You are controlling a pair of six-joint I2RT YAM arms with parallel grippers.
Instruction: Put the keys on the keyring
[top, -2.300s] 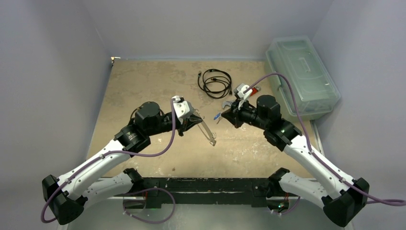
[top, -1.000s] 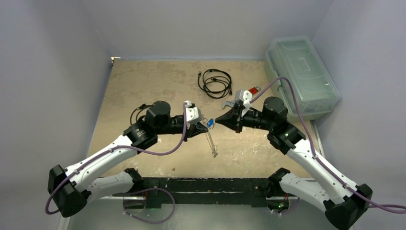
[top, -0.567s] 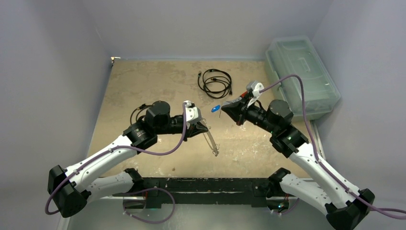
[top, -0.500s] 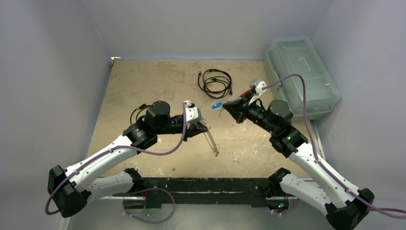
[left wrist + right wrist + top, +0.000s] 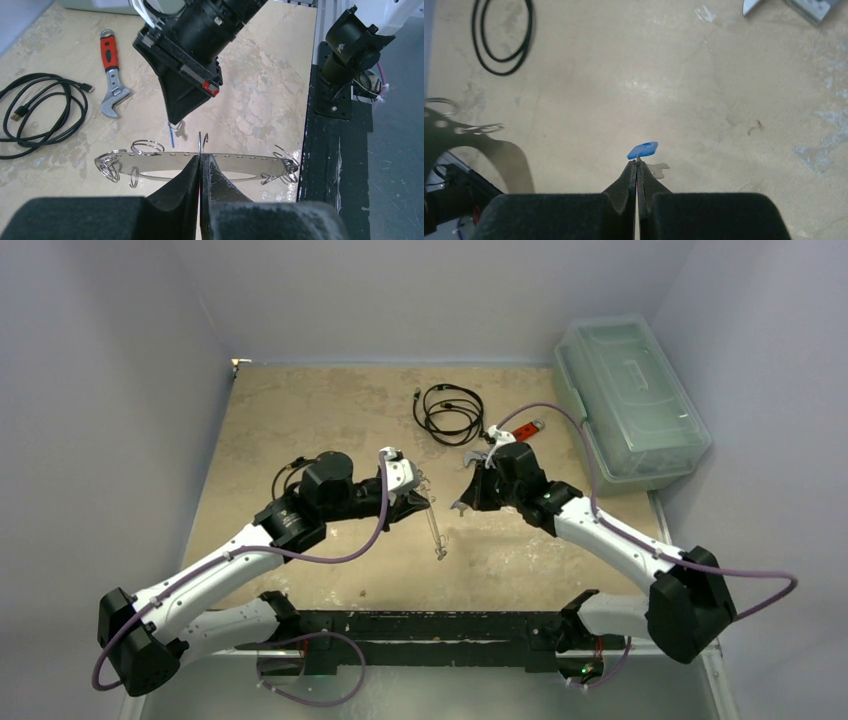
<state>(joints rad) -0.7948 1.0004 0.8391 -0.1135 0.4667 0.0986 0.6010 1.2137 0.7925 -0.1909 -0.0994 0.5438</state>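
Nearest you, both arms reach in from the near edge of the worktop [image 5: 300, 420] and meet around its middle. Your left jaws are pressed tight together, and their fingertips [image 5: 186, 175] pinch the keyring [image 5: 150, 159] at the middle of one long side. The keyring is a flat silvery band with a long oval hole and a row of small holes along its edge. Little wire loops [image 5: 147, 146] cluster at both of its ends. In the top view it slants from the left jaws toward the near edge. You cannot tell whether its near tip touches the worktop.

Just to the right, your right jaws are also closed down narrow. Their fingertips [image 5: 626, 182] nip the blue key [image 5: 642, 149], whose blue head pokes out past the tips. In the left wrist view the key shows edge-on as a thin blue line. It sits well below the keyring and to its right. It does not touch the ring.

Farther back, beyond the right jaws, a red-handled wrench [image 5: 111, 65] lies flat on the worktop. Past it and slightly left is a coiled black cable [image 5: 447, 410]. At the far right a clear plastic box [image 5: 640, 360] stands along the worktop's right edge.
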